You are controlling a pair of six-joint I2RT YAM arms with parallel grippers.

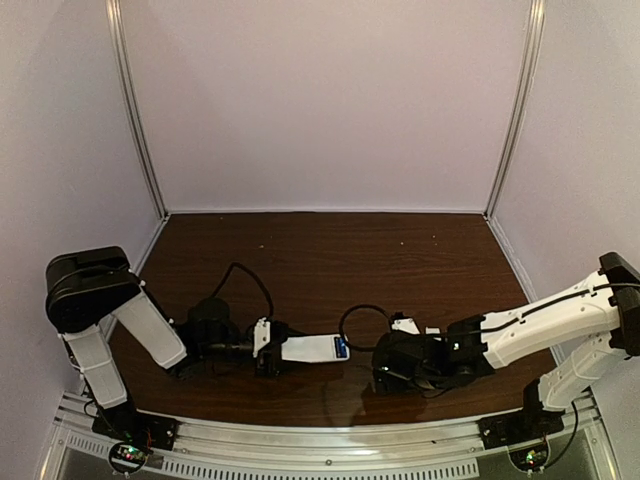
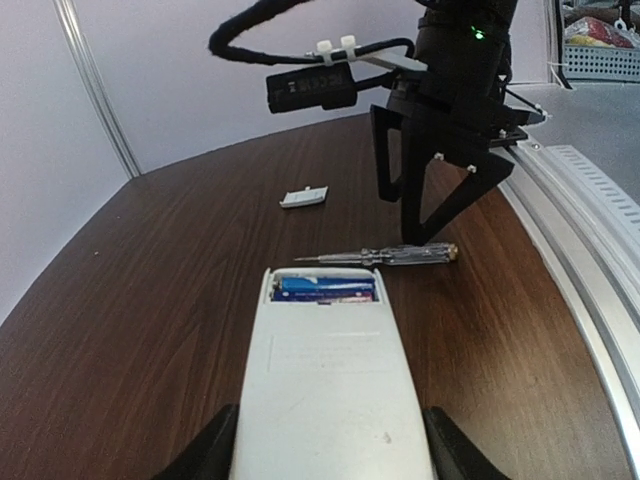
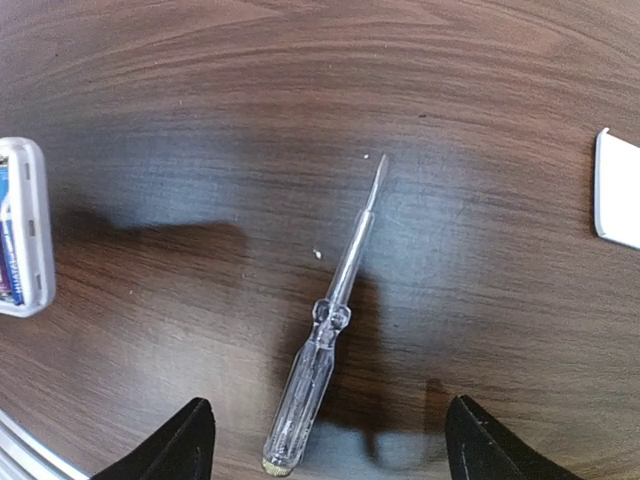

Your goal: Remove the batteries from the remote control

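The left claw (image 2: pixel 331 418) is clamped on the remote (image 2: pixel 330 350), a dark finger pressed to each long side at the near end, and the white body is held up off the table (image 1: pixel 330 250) pointing away from the wrist. Its far end is uncovered, and the blue batteries (image 2: pixel 328 288) sit inside that open bay (the left wrist view shows them best; the top view gives only a small blue patch there). Just past that end a clear-handled screwdriver (image 3: pixel 330 340) lies crosswise on the wood, apart from the remote. The right claw (image 3: pixel 335 440) hangs low over it with jaws spread wide, holding nothing: in its own view the handle lies between the two fingers, touching neither, with the blade pointing away. That view also catches the remote's open end at its left edge and a white cover (image 3: pixel 620 190) cut off at its right edge. The left wrist view shows the cover whole, beyond the screwdriver and well apart from the remote. From above, the right claw hides the screwdriver, and the two claws face each other across the remote's open end.
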